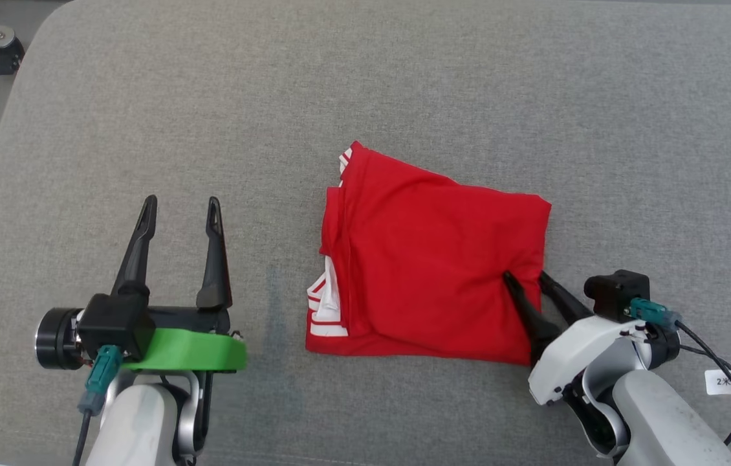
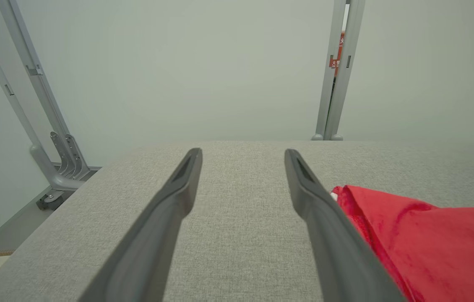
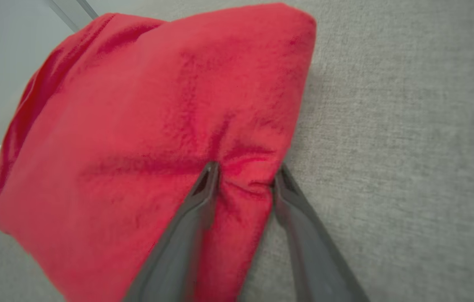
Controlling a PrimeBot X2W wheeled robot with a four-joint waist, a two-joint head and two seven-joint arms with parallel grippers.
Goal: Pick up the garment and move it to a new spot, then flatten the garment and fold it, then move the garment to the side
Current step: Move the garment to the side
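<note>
Nearest the robot, the left pincer [image 1: 182,202] hovers released over bare grey tabletop [image 1: 145,97], its two long fingers spread wide and pointing away, with nothing between them; it sits just beside the garment's left edge without touching it. At the near right, the right pincer [image 1: 526,276] is closing on the garment [image 1: 430,259] at its right-hand edge. One finger lies on top of the red cloth and the other at the border, and in the right wrist view the fabric puckers into creases that run toward the fingertips. A little farther in, the garment rests near the middle of the tabletop as a compact red packet of several layers. Its white-striped trim [image 1: 327,304] peeks out along the left side, and its corners are slightly askew. Beyond it the grey surface runs on bare to the far edge, where pale metal posts [image 2: 329,84] stand against a plain wall. Judging by the layered packet, the flattening and folding look done. What appears to remain is the last step, carrying or sliding the folded garment off to the side, and the right pincer's closing grip looks like the start of that.
</note>
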